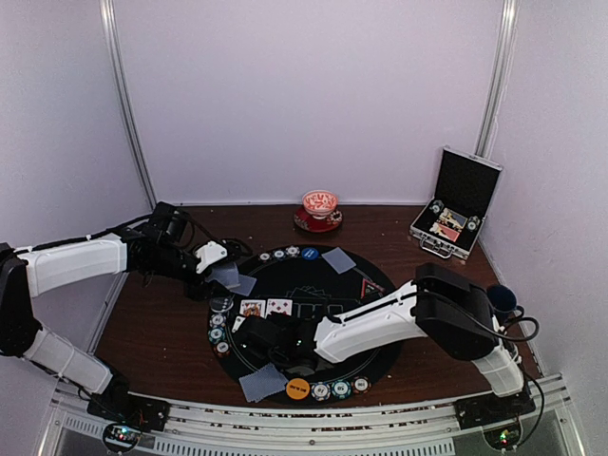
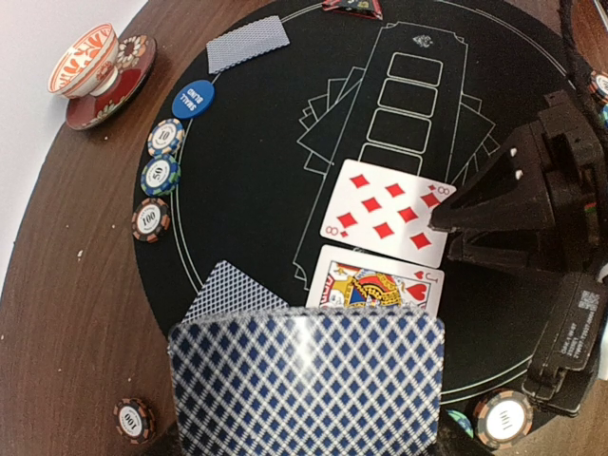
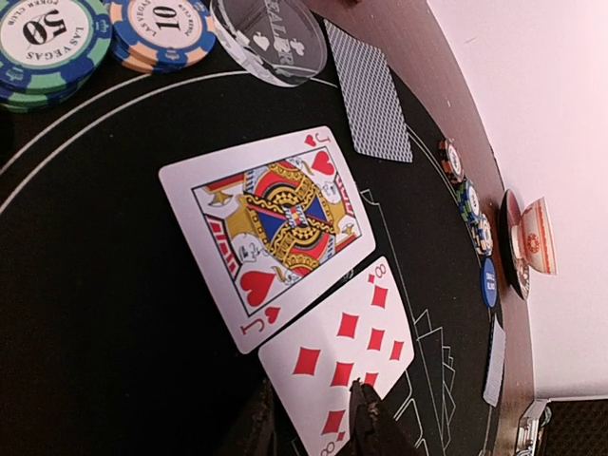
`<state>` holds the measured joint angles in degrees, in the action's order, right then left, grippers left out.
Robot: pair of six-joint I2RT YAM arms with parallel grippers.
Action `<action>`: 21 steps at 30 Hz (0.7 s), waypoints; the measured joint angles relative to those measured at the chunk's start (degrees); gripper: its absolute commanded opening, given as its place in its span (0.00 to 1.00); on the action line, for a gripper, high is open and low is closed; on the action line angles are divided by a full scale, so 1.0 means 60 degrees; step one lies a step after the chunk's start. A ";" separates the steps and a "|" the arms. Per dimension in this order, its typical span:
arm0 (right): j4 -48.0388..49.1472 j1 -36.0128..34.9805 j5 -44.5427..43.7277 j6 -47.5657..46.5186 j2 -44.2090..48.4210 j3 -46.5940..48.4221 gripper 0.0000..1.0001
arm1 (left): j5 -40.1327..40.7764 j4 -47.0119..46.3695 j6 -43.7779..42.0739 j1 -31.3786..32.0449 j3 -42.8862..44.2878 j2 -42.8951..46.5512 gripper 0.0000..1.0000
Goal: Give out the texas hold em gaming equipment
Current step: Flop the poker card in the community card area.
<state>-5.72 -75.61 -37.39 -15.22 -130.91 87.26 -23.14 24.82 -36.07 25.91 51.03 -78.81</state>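
My left gripper [image 1: 220,269] is shut on a deck of blue-backed cards [image 2: 304,380] that hides its fingers; it hovers at the left rim of the round black mat [image 1: 380,332]. The jack of hearts [image 3: 266,228] and the eight of diamonds [image 3: 342,361] lie face up side by side on the mat. Over the eight's near end sits my right gripper [image 3: 312,423], its jaws a little apart and open, one fingertip [image 3: 366,418] over the card. Face-down cards [image 1: 261,383] [image 1: 338,259], striped chips [image 2: 160,176], a blue disc [image 2: 193,99], a clear disc [image 3: 271,38] and an orange disc [image 1: 297,388] ring the mat.
A red-and-white cup on a saucer [image 1: 320,209] stands at the back. The open silver-edged case [image 1: 456,204] sits at the back right, a dark mug [image 1: 502,302] behind my right arm. One chip [image 2: 133,418] lies on the wood off the mat.
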 measured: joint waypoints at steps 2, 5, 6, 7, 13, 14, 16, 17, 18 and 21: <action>-0.0069 -0.0047 -0.0018 0.0000 0.0000 0.0044 0.32 | 0.0000 0.0000 0.0000 0.0000 0.0000 0.0000 0.60; -0.0164 -0.0120 -0.0029 0.0007 0.0000 0.0095 0.35 | 0.0000 0.0000 0.0000 0.0000 0.0000 0.0000 0.60; -0.0178 -0.0142 -0.0036 0.0007 0.0000 0.0102 0.35 | 0.0000 0.0000 0.0000 0.0000 0.0000 0.0000 0.60; -0.0193 -0.0160 -0.0047 0.0015 0.0000 0.0109 0.35 | 0.0000 0.0000 0.0000 0.0000 0.0000 0.0000 0.60; -0.0401 -0.0262 -0.0317 0.0080 0.0106 0.0117 0.59 | 0.0000 0.0004 0.0000 0.0000 0.0000 0.0000 0.60; -0.0466 -0.0270 -0.0310 0.0157 0.0186 0.0098 0.62 | -0.0004 0.0000 0.0000 0.0000 0.0000 0.0000 0.60; -0.0627 -0.0299 -0.0277 0.0339 0.0517 -0.0084 0.68 | -0.0004 0.0004 0.0000 0.0000 0.0000 0.0000 0.60; -0.0696 -0.0310 -0.0273 0.0459 0.0739 -0.0233 0.70 | -0.0007 0.0004 0.0000 0.0000 0.0000 0.0000 0.60; -0.0747 -0.0313 -0.0277 0.0579 0.0976 -0.0364 0.72 | -0.0011 0.0004 0.0000 0.0000 0.0000 0.0000 0.60; -0.0838 -0.0310 -0.0215 0.1089 0.1847 -0.0841 0.77 | -0.0036 0.0000 0.0000 0.0000 0.0000 0.0000 0.60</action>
<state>-10.74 -77.47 -38.68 -8.69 -119.83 82.21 -23.35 24.82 -36.07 25.91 51.03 -78.81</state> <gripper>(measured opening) 0.735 0.607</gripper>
